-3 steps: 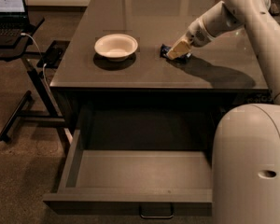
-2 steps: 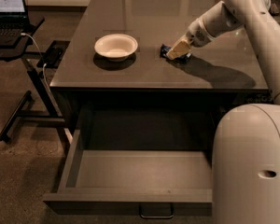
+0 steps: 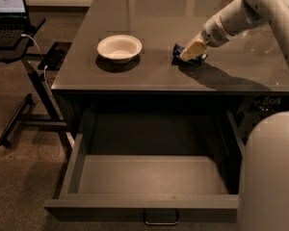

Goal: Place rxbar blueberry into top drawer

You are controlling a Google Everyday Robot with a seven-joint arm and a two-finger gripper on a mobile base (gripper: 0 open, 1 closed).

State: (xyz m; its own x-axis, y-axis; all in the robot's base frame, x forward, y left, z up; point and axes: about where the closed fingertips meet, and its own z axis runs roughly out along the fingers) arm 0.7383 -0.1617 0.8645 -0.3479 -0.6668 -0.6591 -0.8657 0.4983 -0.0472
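The rxbar blueberry (image 3: 179, 50), a small dark blue wrapped bar, is held in my gripper just above the dark tabletop to the right of the white bowl. My gripper (image 3: 191, 51) reaches in from the upper right and is closed on the bar, covering most of it; only its blue edges show. The top drawer (image 3: 149, 181) is pulled wide open below the table's front edge, with a bare grey floor and a metal loop handle (image 3: 161, 219) at the front.
A white bowl (image 3: 119, 47) stands on the table (image 3: 144, 78) left of the bar. A laptop (image 3: 7, 6) on a wheeled stand (image 3: 33, 88) is at the far left. My white robot body (image 3: 272, 177) fills the lower right, beside the drawer.
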